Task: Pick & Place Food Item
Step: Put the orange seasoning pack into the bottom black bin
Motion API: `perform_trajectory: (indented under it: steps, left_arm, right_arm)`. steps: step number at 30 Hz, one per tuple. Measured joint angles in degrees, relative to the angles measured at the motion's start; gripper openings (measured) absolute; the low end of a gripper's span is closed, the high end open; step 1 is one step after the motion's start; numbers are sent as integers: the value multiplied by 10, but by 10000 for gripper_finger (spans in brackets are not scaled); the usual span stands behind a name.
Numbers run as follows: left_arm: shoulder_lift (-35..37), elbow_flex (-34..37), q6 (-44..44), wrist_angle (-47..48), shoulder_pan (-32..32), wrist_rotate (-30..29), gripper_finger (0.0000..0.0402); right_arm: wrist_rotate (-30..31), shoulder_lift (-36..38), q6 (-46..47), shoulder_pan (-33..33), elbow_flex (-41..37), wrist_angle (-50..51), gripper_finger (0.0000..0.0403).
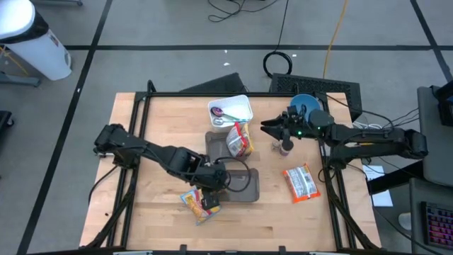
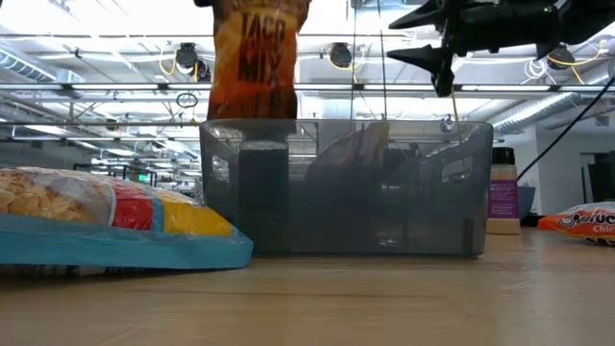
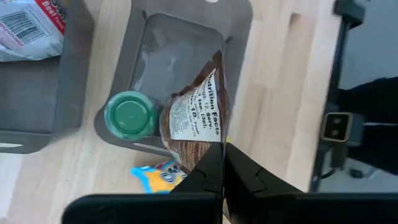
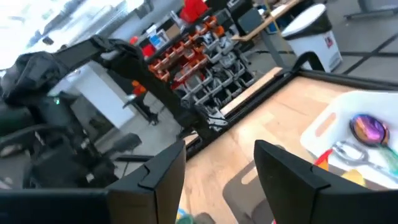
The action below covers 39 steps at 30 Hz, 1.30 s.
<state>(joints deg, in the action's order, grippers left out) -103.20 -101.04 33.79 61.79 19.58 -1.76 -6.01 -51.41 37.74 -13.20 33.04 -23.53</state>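
Note:
My left gripper (image 1: 212,185) is shut on a brown and orange taco mix packet (image 2: 258,58), held over the near grey bin (image 1: 249,185); the left wrist view shows the packet (image 3: 199,115) hanging below the fingers. A green-lidded jar (image 3: 129,115) stands in that bin's corner. My right gripper (image 1: 267,128) is open and empty, up in the air near a small purple-labelled bottle (image 1: 285,146). My left gripper (image 3: 222,149) pinches the packet's upper edge (image 3: 216,138) between its two shut fingers, coming from above and pointing down. The packet hangs below the fingers, lifted clear, its lower end (image 2: 252,108) just above the bin's rim (image 2: 346,123).
A second grey bin (image 1: 214,147) farther back holds a red and yellow packet (image 1: 239,139). A blue and yellow chips packet (image 1: 198,204) lies near the front. An orange packet (image 1: 301,182) lies at the right; a white tray (image 1: 230,110) and blue bowl (image 1: 304,105) stand at the back.

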Motion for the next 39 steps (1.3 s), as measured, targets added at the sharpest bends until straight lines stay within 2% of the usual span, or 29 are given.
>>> perform_trajectory:
  steps: [6,12,17,22,39]
  left_arm:
    - [0,29,-53,-25,-15,1,1]
    - [0,57,-67,-35,-24,2,1]
    - [0,86,-67,-103,-23,5,1]
    - [0,124,-42,-167,-24,18,1]
    - [0,133,10,-166,-23,7,4]
  right_arm:
    - [46,-32,13,42,0,-33,177]
    - [111,-49,12,94,0,-58,173]
    - [150,-55,4,127,0,-59,173]
    - [152,-57,-4,137,0,-58,173]
    - [149,-57,-18,137,0,-49,173]
